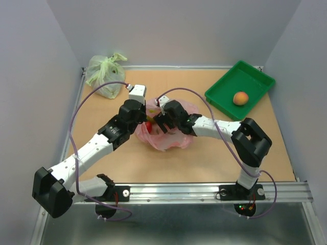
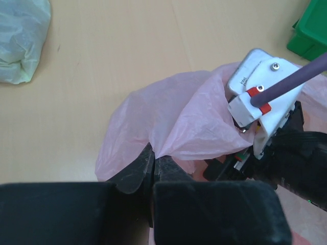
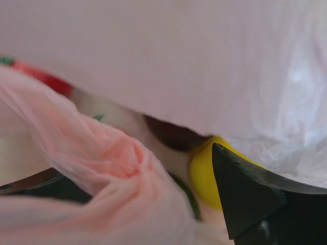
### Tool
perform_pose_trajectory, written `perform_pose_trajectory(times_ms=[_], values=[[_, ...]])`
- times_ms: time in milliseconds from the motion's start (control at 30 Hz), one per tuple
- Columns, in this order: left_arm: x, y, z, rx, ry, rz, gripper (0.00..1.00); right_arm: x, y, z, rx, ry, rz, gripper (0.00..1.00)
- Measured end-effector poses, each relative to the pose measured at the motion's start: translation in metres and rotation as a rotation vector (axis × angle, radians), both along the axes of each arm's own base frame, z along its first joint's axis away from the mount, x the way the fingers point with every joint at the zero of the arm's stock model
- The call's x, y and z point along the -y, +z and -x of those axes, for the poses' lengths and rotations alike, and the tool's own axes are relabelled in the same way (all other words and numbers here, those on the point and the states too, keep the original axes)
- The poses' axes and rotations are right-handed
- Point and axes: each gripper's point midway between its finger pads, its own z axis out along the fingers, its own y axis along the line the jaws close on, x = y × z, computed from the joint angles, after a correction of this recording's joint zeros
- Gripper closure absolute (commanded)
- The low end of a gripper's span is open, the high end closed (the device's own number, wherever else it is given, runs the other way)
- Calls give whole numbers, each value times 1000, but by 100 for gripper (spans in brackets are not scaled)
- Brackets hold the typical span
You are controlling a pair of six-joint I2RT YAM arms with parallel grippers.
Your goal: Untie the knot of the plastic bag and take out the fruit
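The pink plastic bag [image 1: 166, 138] lies at mid-table with both grippers at its top. My left gripper [image 2: 153, 155] is shut on a fold of the bag's edge [image 2: 173, 117] and holds it up; in the top view it [image 1: 144, 121] is at the bag's left side. My right gripper [image 1: 160, 122] reaches into the bag's mouth. In its own view it [image 3: 133, 163] is open, one finger [image 3: 245, 196] against a yellow fruit [image 3: 204, 176]. A gathered pink tuft [image 3: 120, 155], perhaps the knot, lies between the jaws. A red fruit [image 3: 48, 79] and a dark one [image 3: 173, 137] show inside.
An orange-peach fruit [image 1: 240, 98] lies in the green tray [image 1: 255, 76] at the back right. A pale green tied bag [image 1: 104, 74] stands at the back left corner. Grey walls enclose the table on three sides.
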Motion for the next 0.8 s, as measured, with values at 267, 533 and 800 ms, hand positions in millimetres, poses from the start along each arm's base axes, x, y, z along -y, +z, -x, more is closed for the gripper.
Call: perform_pose_trajectory(times_ms=[267, 533, 800], values=[[1, -2, 0, -3, -3, -1, 100, -12, 34, -33, 146, 41, 38, 1], [2, -2, 0, -5, -11, 1, 100, -12, 0, -54, 114, 70, 69, 0], [4, -8, -1, -19, -14, -9, 100, -12, -44, -54, 47, 114, 102, 1]])
